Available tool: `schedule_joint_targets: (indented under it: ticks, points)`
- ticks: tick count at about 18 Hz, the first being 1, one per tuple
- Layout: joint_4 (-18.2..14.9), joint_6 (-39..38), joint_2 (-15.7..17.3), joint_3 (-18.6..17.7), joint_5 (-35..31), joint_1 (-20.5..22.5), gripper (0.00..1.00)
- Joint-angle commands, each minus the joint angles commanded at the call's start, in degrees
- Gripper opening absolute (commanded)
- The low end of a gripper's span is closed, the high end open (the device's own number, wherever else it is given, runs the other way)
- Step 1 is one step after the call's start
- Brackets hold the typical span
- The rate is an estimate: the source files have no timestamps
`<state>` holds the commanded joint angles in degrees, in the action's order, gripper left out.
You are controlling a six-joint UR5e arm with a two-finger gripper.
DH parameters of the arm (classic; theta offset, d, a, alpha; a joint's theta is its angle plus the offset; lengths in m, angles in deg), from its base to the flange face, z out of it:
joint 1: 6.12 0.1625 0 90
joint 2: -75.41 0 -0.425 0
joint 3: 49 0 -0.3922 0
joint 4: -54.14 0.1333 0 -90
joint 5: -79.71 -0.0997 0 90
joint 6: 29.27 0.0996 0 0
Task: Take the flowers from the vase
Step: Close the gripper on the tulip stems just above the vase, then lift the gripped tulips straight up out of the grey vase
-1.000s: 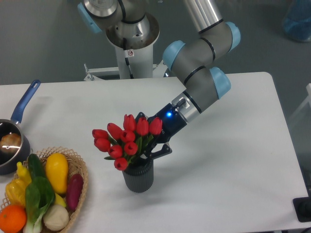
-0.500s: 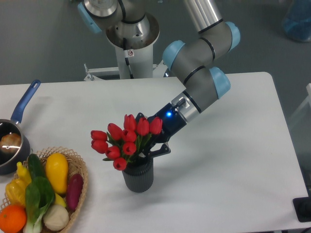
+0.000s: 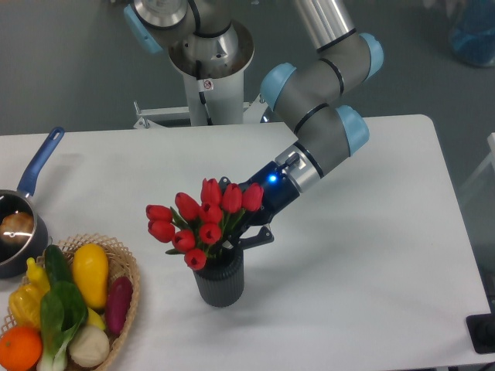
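Centre of the frame: the flowers (image 3: 203,222) stand in the vase (image 3: 220,281) on the white bench (image 3: 363,255), buds leaning left. The arm reaches down from the upper right, and the gripper (image 3: 236,236) sits right behind the stems just above the vase mouth, fingers closed around the flowers. At lower left sits a basket (image 3: 121,263) of vegetables; a saucepan (image 3: 19,232) is at the left edge.

flowers (image 3: 203,222) in vase (image 3: 220,281), basket (image 3: 121,263) left of vase; saucepan (image 3: 19,232) behind basket
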<state>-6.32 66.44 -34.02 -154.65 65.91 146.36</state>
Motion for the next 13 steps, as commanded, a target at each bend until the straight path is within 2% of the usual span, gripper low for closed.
schedule_joint_targets:
  ticks: [6,13]
  points:
    - [-0.3,-4.4,2.2,0.0,0.9,1.1,0.42]
    - [-0.4,-6.4,2.8,0.0,2.9,0.9,0.42]
